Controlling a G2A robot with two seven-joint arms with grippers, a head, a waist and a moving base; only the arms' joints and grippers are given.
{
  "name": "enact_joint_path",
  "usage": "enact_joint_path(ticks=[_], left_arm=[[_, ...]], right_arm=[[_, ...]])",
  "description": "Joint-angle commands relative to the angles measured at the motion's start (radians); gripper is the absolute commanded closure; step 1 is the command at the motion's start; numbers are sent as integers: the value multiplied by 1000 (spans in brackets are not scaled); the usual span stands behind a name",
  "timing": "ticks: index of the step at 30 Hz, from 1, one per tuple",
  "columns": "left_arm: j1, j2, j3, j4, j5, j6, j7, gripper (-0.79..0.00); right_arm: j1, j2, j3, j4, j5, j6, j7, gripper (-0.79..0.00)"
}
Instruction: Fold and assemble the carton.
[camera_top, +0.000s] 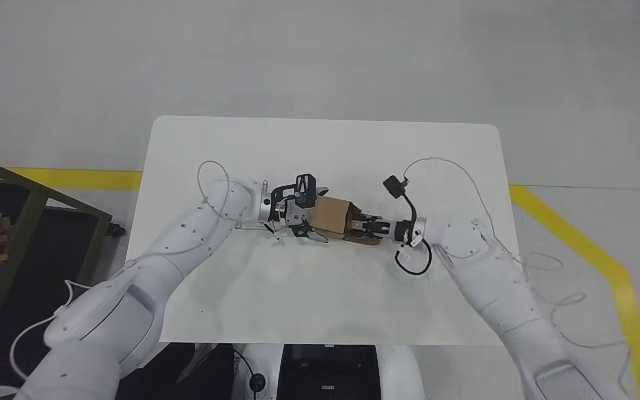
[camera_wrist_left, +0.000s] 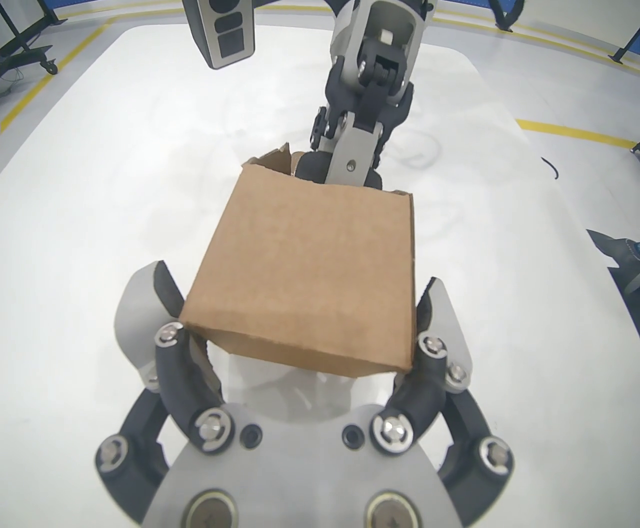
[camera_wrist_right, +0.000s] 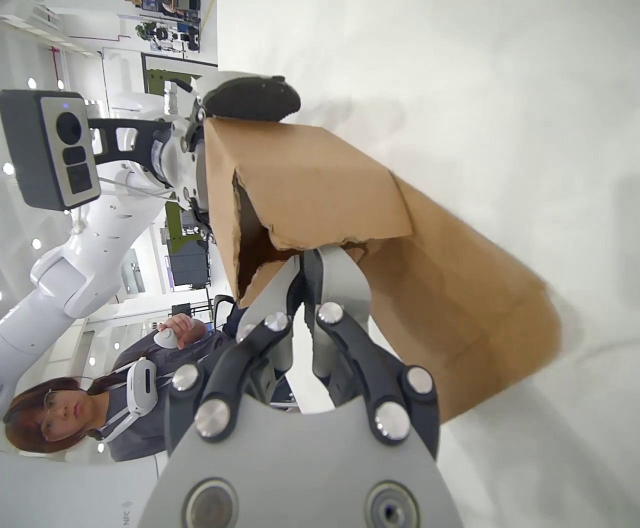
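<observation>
I see left gripper (camera_wrist_left: 297, 290) wide open around one end of carton; right gripper (camera_wrist_right: 304, 264) pinched closed, tips inside its opposite open end

Stretches white left arm (camera_top: 190, 235) and white right arm (camera_top: 480, 262) inward, wrists facing each other. Holds silver-and-black left gripper (camera_wrist_left: 295, 280) spread wide, fingers against opposite sides of brown cardboard carton (camera_top: 333, 215). Pinches silver-and-black right gripper (camera_wrist_right: 305, 260) nearly together, fingertips tucked inside carton's open end.
</observation>
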Motion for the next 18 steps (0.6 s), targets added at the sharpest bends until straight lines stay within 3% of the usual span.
enact_joint_path(ticks=[1,8,18], left_arm=[[-1,-1,0,2,3,-1,1,-785],[-3,-3,0,4,14,-1,3,-785],[-3,-2,-7,2,22,0,4,-785]], right_arm=[[-11,7,18,-15,-11,1,-1,0],[-46,27,74,-54,-18,21,-14,0],[-32,14,40,-18,10,-4,-29,0]])
